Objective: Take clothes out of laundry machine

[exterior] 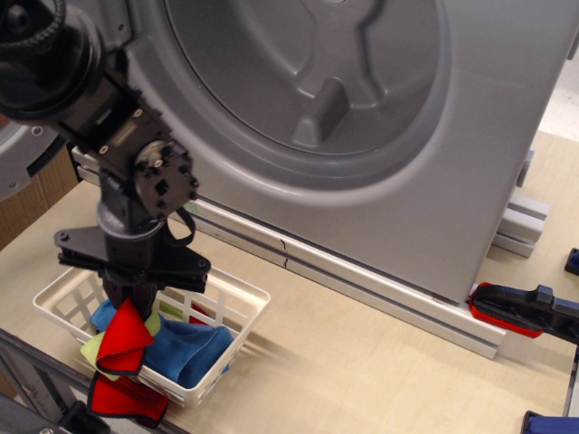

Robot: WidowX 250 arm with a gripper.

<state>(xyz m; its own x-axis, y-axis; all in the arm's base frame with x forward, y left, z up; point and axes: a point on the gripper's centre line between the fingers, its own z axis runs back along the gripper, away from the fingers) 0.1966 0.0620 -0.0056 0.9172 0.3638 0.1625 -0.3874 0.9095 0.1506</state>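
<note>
Tabletop [362, 362] open right of basket [240, 303] | your tool [127, 294] clamped on red rag [122, 339], yellow-green rag [90, 348] beneath, over basket

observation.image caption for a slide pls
End effector lowers red and yellow-green rags into white basket before the empty washer drum.

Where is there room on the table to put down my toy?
The bare wooden table between the white basket and the red clamp, in front of the laundry machine, is free. The left is crowded: the gripper holds clothes over the basket.
</note>
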